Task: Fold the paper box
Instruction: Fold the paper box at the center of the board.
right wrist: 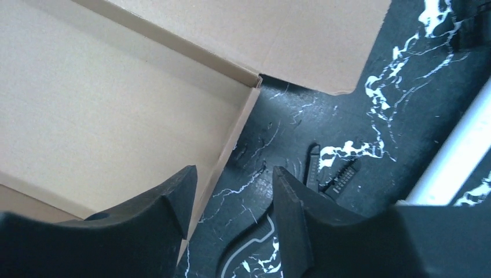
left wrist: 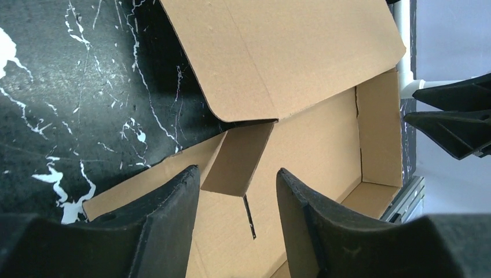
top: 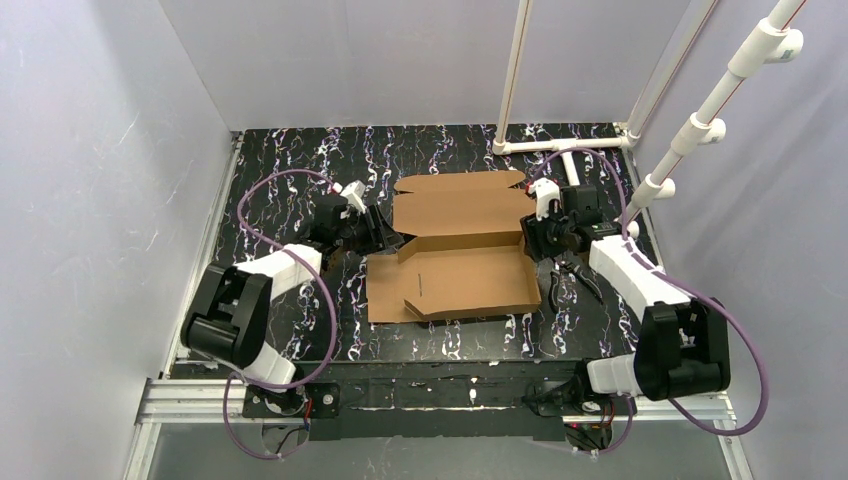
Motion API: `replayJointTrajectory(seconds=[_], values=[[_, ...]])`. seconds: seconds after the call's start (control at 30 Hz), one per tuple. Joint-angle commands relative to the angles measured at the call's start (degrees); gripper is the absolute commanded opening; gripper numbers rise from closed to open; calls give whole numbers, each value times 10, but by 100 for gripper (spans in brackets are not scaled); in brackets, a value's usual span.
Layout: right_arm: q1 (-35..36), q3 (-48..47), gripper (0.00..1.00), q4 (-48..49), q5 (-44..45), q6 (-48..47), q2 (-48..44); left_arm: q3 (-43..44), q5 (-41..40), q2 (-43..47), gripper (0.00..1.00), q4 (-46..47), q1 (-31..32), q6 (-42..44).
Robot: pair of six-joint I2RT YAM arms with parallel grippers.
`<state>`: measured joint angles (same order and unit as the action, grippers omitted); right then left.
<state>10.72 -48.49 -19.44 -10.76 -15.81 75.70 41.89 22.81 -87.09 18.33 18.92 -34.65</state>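
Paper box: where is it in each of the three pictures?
Top external: paper box in the middle of the picture.
Left wrist: paper box fills centre and upper right.
Right wrist: paper box fills the upper left.
Shared landmark: the black marbled table under it, in all three.

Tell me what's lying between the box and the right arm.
Black pliers lie on the table between the box and the right arm, seen in the top view and the right wrist view.
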Motion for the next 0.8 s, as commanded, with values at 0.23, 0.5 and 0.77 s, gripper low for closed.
replayJointTrajectory(seconds=[0.23,0.5,0.77], values=[[-2,-14,43,50,-61,47,47,47,44,-50,23,-3,-2,-6],[-2,-6,30,67,-57,58,46,-15,-36,33,0,-3,-32,-34],[-2,-7,18,80,-65,76,56,2,38,-47,0,-7,-29,-80]])
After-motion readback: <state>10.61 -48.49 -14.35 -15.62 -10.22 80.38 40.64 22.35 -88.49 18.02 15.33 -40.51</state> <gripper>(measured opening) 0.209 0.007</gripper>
